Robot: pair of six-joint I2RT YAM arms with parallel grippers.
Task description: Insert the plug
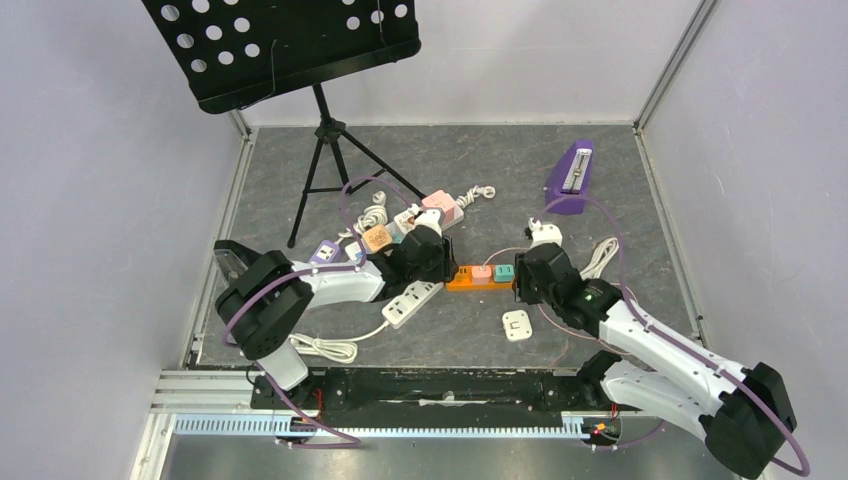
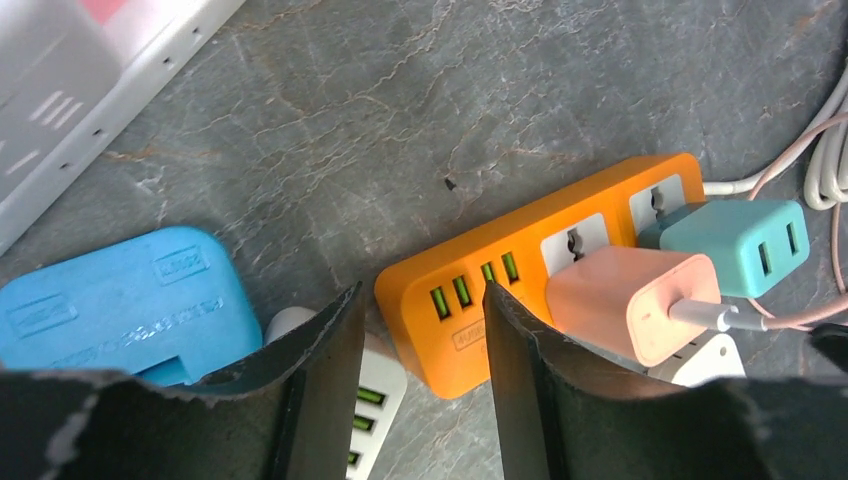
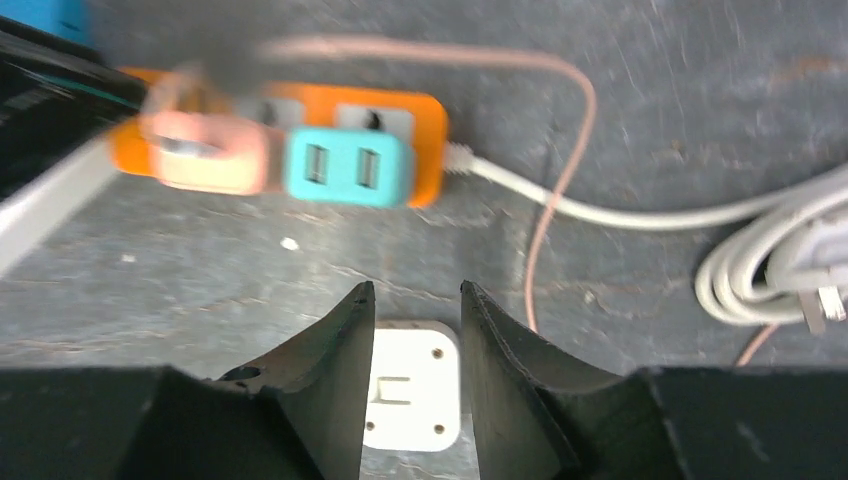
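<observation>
Two chargers, a pink charger cube (image 2: 630, 300) and a teal charger cube (image 2: 735, 245), are seen seated side by side in the orange rectangular plastic power strip (image 2: 520, 240). The white square plug adapter (image 3: 410, 385) is found lying flat on the grey stone-patterned table (image 3: 650, 100), at 6 o'clock of the strip's corded end in the top view and apart from it. In the right wrist view it is framed between the fingers of the right gripper (image 3: 415, 288), which are spread and not clamped on it. The left gripper (image 2: 422, 295) is likewise held apart, with the strip's USB end at its 3 o'clock in the top view and nothing gripped.
</observation>
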